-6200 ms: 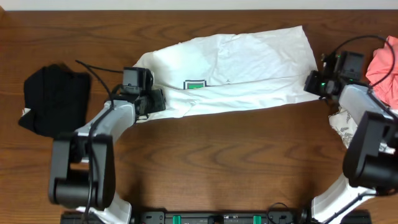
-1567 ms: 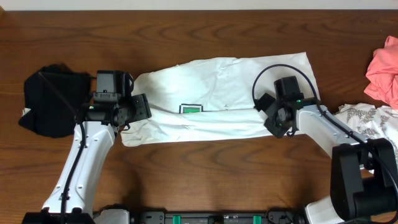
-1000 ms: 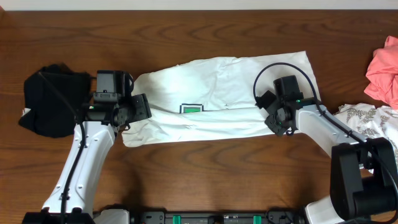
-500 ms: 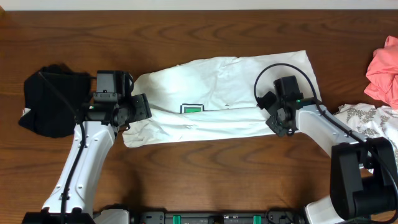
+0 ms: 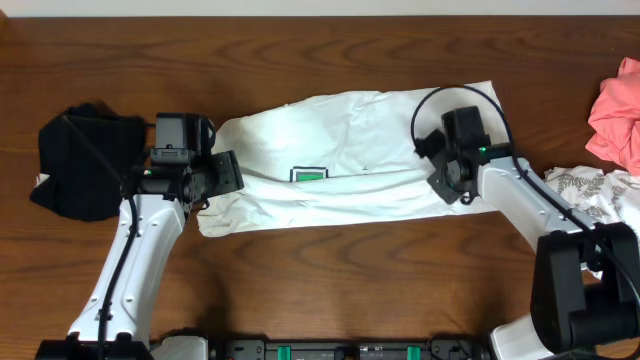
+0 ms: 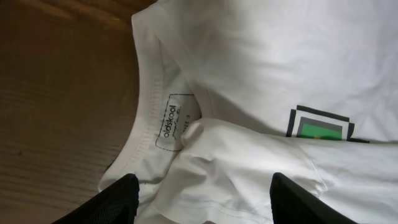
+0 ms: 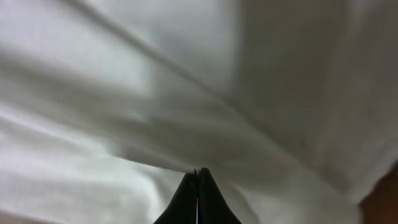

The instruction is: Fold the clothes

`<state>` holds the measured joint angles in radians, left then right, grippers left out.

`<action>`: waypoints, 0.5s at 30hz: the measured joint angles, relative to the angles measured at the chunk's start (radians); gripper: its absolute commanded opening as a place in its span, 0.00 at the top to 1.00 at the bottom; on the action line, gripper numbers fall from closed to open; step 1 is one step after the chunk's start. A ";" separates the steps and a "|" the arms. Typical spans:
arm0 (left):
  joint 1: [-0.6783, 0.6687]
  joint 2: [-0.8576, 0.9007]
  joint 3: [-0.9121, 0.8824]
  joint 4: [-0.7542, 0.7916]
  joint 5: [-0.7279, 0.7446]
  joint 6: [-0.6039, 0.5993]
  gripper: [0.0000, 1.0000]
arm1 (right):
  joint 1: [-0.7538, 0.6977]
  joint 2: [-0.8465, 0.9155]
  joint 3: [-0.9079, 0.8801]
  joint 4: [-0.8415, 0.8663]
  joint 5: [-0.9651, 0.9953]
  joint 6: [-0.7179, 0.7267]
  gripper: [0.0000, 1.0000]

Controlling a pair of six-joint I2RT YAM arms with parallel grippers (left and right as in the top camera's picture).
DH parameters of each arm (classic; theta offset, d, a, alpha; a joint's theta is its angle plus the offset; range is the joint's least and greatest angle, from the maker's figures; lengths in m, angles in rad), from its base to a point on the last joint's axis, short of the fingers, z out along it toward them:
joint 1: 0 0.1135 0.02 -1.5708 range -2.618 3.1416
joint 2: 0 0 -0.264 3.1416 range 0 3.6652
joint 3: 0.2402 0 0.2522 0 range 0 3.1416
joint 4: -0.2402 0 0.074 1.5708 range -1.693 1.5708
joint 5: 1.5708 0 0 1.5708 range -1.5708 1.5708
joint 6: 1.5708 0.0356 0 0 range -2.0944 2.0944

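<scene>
My left end effector (image 6: 205, 194) is released, its two fingers (image 6: 112, 199) spread wide just above the neck end of the white T-shirt (image 6: 261, 62). Between them lies a puckered fold of cloth. Just beyond it I see the collar (image 6: 144, 93) with its small label (image 6: 169, 121), and further right the green-and-black print (image 6: 320, 124). Brown wood of the surface (image 6: 62, 93) shows to the left of the collar.

My right end effector (image 7: 198, 183) is clenched, fingertips pressed together into a point against creased white shirt cloth. Whether any cloth is caught between them I cannot tell.

From overhead, the shirt lies folded lengthwise into a long band across the middle of the surface, neck end toward my left arm and hem toward my right. Off to the left lies a black garment (image 5: 85, 160), apart from the shirt. At the far right edge lie a leaf-printed cloth (image 5: 585, 190) and a pink cloth (image 5: 615, 110).
</scene>
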<state>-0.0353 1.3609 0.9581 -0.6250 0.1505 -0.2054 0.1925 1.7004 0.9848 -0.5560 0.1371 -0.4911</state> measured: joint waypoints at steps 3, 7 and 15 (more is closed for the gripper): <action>0.000 0.000 0.000 0.000 0.000 0.000 0.32 | 0.000 -0.001 0.005 0.037 0.004 0.020 0.97; 0.000 0.000 0.000 -0.004 0.000 0.000 0.32 | 0.000 -0.001 0.005 0.106 0.010 0.042 0.97; 0.000 0.000 0.000 -0.028 0.000 0.000 0.32 | 0.000 -0.001 0.008 0.277 0.014 0.061 0.87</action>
<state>-0.0353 1.3613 0.9577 -0.6529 0.1505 -0.2058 0.1925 1.6997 0.9928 -0.2794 0.1516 -0.4301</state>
